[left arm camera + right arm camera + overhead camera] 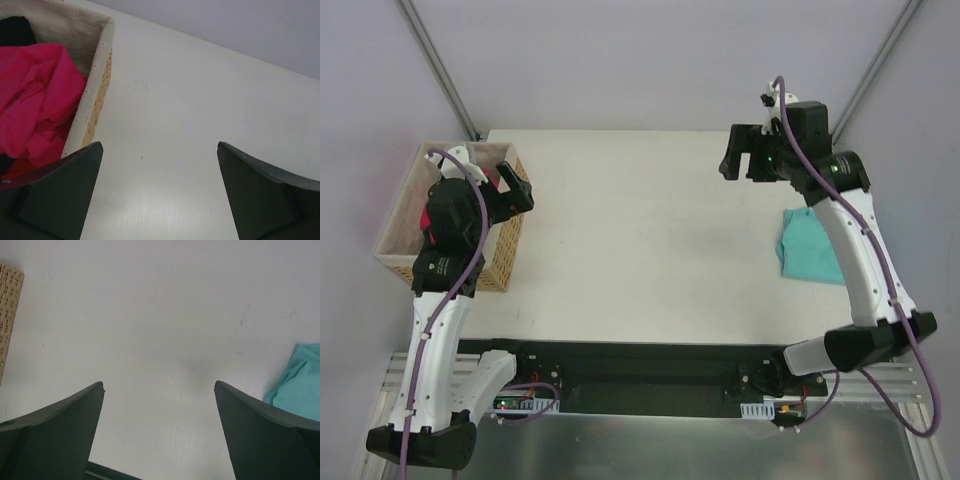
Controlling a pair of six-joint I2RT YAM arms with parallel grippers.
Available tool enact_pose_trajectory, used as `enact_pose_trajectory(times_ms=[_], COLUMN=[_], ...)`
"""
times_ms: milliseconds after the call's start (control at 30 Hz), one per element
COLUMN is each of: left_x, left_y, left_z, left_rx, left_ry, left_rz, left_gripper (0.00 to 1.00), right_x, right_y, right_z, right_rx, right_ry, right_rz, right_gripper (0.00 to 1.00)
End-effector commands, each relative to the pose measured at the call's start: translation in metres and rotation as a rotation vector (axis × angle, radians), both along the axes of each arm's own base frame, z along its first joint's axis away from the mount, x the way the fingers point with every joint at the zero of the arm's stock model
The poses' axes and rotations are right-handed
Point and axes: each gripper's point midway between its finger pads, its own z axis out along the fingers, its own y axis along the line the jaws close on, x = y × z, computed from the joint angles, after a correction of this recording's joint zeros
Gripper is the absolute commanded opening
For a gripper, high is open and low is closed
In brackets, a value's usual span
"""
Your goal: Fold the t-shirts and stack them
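Top view: teal t-shirt lies on the desk, far right of the basket; pink t-shirt is inside the basket, mostly hidden by the left arm.
Left wrist: pink t-shirt bunched up; left jaws wide, empty.
Right wrist: teal t-shirt cut off at the edge; right jaws wide, empty.

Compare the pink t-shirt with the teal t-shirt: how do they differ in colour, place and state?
Colour: the pink t-shirt is bright magenta, the teal t-shirt turquoise. Place: the pink t-shirt sits in the wicker basket at left; the teal t-shirt lies on the table at right. State: the pink t-shirt is bunched up; the teal t-shirt lies flatter. Both are soft cloth, not yet stacked.
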Motion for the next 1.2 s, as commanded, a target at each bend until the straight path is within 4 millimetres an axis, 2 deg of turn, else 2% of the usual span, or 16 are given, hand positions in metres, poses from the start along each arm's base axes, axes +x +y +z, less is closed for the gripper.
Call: enact_pose_trajectory(times_ms=[0, 33, 167, 333, 367, 400, 467, 500, 833, 933, 1167], left_x=[-0.002, -0.001, -0.002, 0.000, 0.001, 0.002, 0.002, 0.002, 0.015, 0.019, 0.025], left_y=[-0.018, -0.019, -0.017, -0.003, 0.009, 0.018, 0.034, 0.044, 0.057, 0.065, 0.066], left_z=[0.032, 0.030, 0.035, 0.024, 0.023, 0.007, -0.002, -0.019, -0.050, -0.054, -0.059], left_rx=[-0.065, -0.064, -0.011, 0.090, 0.114, 0.136, 0.174, 0.215, 0.214, 0.203, 0.169], left_ry=[-0.063, -0.050, -0.058, -0.005, 0.018, 0.100, 0.182, 0.269, 0.411, 0.431, 0.461], left_rz=[-0.086, -0.089, -0.105, -0.070, -0.011, 0.032, 0.115, 0.158, 0.228, 0.276, 0.305], left_gripper=[0.99, 0.99, 0.99, 0.99, 0.99, 0.99, 0.99, 0.99, 0.99, 0.99, 0.99], right_x=[-0.023, -0.022, -0.022, -0.012, -0.011, -0.010, -0.007, -0.006, -0.003, -0.004, -0.002], right_y=[-0.013, -0.012, -0.018, -0.001, 0.000, 0.002, 0.006, 0.006, -0.001, -0.009, -0.014], right_z=[0.066, 0.052, 0.033, 0.014, 0.014, 0.014, 0.012, 0.015, 0.015, 0.015, 0.013], right_rx=[0.080, 0.066, -0.009, 0.011, 0.016, 0.021, 0.030, 0.032, -0.038, -0.083, -0.145], right_ry=[-0.372, -0.378, -0.287, -0.196, -0.193, -0.189, -0.182, -0.188, -0.206, -0.210, -0.210], right_rz=[-0.007, 0.011, 0.017, 0.071, 0.075, 0.081, 0.089, 0.092, 0.102, 0.097, 0.116], right_gripper=[0.96, 0.96, 0.96, 0.96, 0.96, 0.96, 0.96, 0.96, 0.96, 0.96, 0.96])
